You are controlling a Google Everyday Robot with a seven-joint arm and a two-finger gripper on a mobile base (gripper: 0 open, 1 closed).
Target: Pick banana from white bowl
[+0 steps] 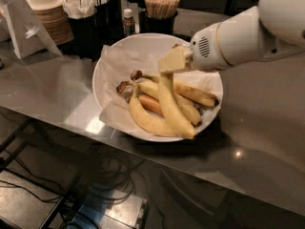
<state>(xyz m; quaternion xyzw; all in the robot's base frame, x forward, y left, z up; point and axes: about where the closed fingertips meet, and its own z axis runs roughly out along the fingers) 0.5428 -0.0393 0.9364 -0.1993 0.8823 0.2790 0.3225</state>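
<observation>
The white bowl [106,64], wide and lined with crinkled white paper, sits on the grey counter and holds several bananas. My gripper [172,60] is above the bowl's middle, at the end of the white arm [238,37] that comes in from the right. It is shut on the upper end of a plump yellow banana [172,108]. That banana hangs steeply down from the gripper, with its lower tip near the bowl's front rim. Other yellow bananas [145,120] and a thinner orange-tinted banana [148,103] lie in the bowl under it.
Stacked cream and brown paper bowls [47,14] stand at the back left. Behind the white bowl are black holders with napkins [85,14], a small bottle [127,21] and a cup of wooden stirrers [161,7]. The counter's front edge [157,168] runs below the bowl.
</observation>
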